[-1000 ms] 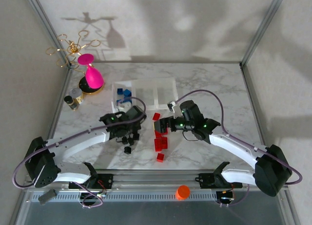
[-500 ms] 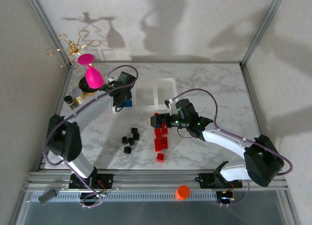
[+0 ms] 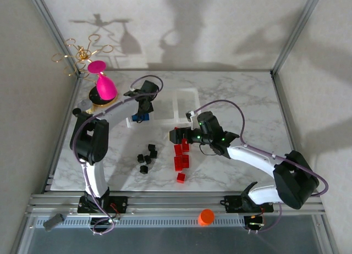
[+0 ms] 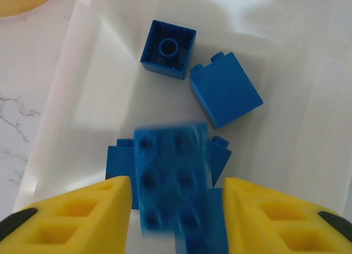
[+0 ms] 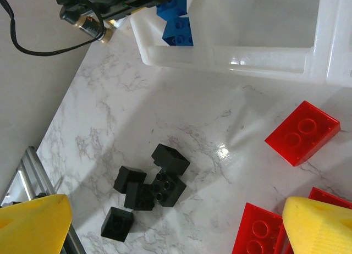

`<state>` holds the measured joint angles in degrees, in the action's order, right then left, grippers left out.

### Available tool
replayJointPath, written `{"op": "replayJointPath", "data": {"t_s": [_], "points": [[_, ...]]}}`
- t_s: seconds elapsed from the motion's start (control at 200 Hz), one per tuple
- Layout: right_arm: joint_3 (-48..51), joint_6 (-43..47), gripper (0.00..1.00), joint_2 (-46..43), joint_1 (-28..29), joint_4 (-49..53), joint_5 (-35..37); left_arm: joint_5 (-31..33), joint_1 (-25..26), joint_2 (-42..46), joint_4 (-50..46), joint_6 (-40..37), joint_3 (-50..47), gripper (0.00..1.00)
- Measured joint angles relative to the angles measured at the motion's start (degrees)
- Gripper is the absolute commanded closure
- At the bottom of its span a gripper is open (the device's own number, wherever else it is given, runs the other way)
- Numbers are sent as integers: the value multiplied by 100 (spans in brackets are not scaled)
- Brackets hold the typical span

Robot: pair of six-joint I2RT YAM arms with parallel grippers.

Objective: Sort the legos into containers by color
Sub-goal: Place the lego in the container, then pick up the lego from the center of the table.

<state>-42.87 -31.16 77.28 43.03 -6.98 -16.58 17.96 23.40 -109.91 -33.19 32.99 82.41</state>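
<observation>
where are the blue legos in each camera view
Top external: the blue legos sit upper left of centre, in the left-end bin of the containers.
Left wrist: mid-picture, lying on the bin floor, with one brick blurred.
Right wrist: at the top edge, left of centre, in the bin's corner.
Shared landmark: the containers' translucent white wall.
</observation>
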Motion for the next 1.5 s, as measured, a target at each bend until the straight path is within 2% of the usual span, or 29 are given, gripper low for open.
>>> {"op": "replayJointPath", "data": {"t_s": [0.27,0.421,0.681,0.941,1.177,1.502], "points": [[-127,37,1,9,-13,46,46,-44,2,125,-63,-26,85,44],[-138,114,1,7,-79,175,48,-107,87,734,-90,-17,-85,43],[-149,494,1,-63,-105,787,22,-234,656,2223,-46,197,-1207,43],[221,697,1,-269,-103,964,-164,-560,1386,2844,-76,627,-2503,41],[507,669,1,-208,-98,911,-286,-903,1687,2817,105,872,-3198,41],[507,629,1,-136,-98,804,-297,-1091,1853,1963,662,885,-3222,42]]}}
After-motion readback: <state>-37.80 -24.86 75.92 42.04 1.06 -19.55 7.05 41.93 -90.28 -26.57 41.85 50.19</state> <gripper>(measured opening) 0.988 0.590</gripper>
